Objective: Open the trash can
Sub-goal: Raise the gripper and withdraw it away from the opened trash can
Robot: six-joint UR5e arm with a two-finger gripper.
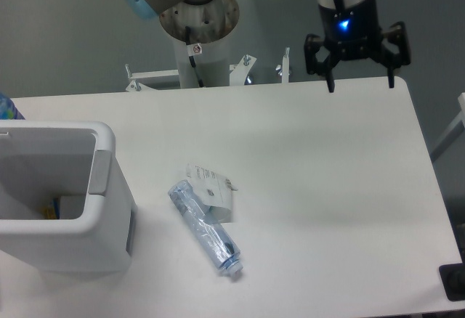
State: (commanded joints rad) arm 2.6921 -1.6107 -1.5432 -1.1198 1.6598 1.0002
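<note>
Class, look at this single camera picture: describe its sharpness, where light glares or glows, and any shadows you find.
Fixed camera: overall soft, slightly blurry; the gripper carries a glowing blue light above its open fingers; the white table looks evenly lit with only faint grey shadows; the bottle shows small highlights; the trash can interior is dimmer than its rim.

Single fixed view, set high in front of the white table (327,187) and tilted steeply down toward the arm's base (196,20) at the far edge. Near enough that the tabletop fills most of the picture, with the trash can (65,209) cropped at the left border.
</note>
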